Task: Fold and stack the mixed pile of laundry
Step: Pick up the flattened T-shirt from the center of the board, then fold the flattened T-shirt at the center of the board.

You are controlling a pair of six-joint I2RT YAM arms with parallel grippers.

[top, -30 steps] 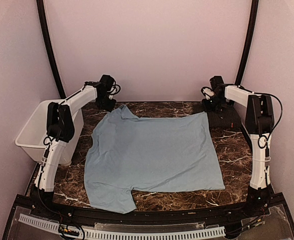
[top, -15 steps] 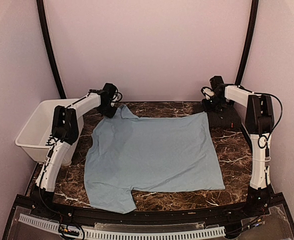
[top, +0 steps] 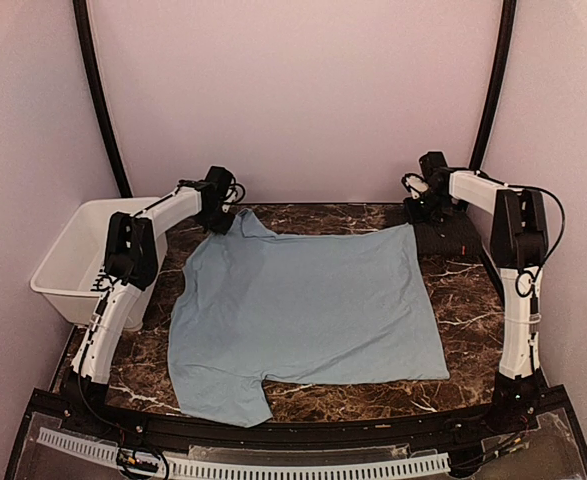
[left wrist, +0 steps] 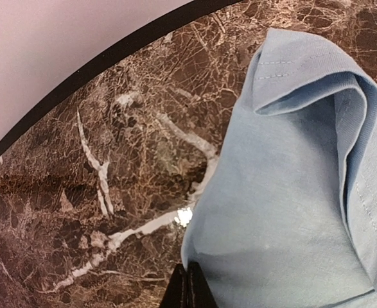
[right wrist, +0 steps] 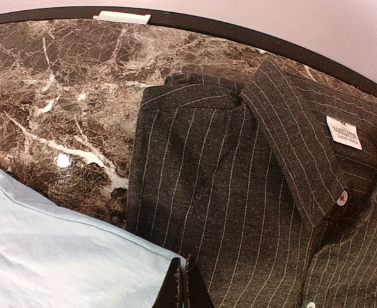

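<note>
Since a second ago the left gripper point(left wrist: 187, 287) has moved only a little and is now pinched shut on the far-left corner of the light blue T-shirt point(top: 303, 310). The right gripper point(right wrist: 183, 282) is clamped on that shirt's far-right corner, just over the black pinstriped shirt point(right wrist: 239, 192). The T-shirt lies spread flat across the marble desk point(top: 468, 300). A white bin point(top: 68, 260) sits at the desk's left edge.
</note>
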